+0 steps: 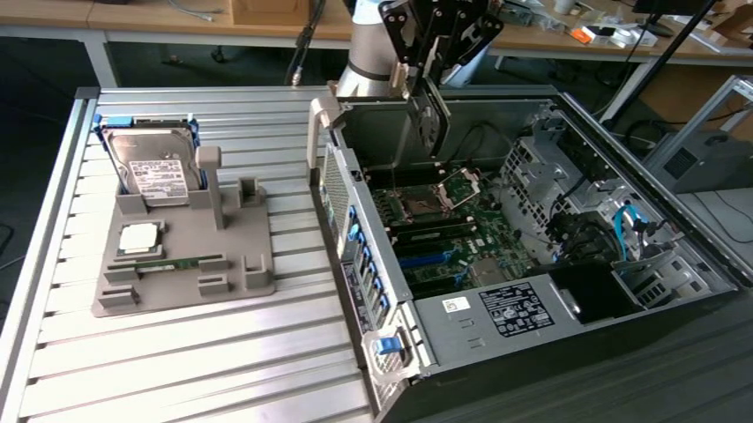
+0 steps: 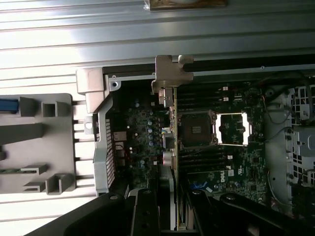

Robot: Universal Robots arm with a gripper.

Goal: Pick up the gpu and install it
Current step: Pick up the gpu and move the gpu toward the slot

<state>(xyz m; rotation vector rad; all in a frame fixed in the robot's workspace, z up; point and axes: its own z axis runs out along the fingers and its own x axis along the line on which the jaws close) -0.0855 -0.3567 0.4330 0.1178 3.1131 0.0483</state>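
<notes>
Top centre, exterior view: jaws [image 1: 424, 75] clamp gpu [image 1: 432, 128].
Gpu axis: upright, hanging below jaws.
Motherboard [image 1: 459, 238]: mid-frame, beneath gpu.

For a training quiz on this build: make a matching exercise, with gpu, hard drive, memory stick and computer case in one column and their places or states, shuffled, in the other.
1. gpu
2. hard drive
3. memory stick
4. computer case

A. stands on edge in the grey holder
B. open, side panel off
C. held in the gripper above the motherboard
D. green, lying low on the grey holder

Pairs: 1-C, 2-A, 3-D, 4-B.
</notes>
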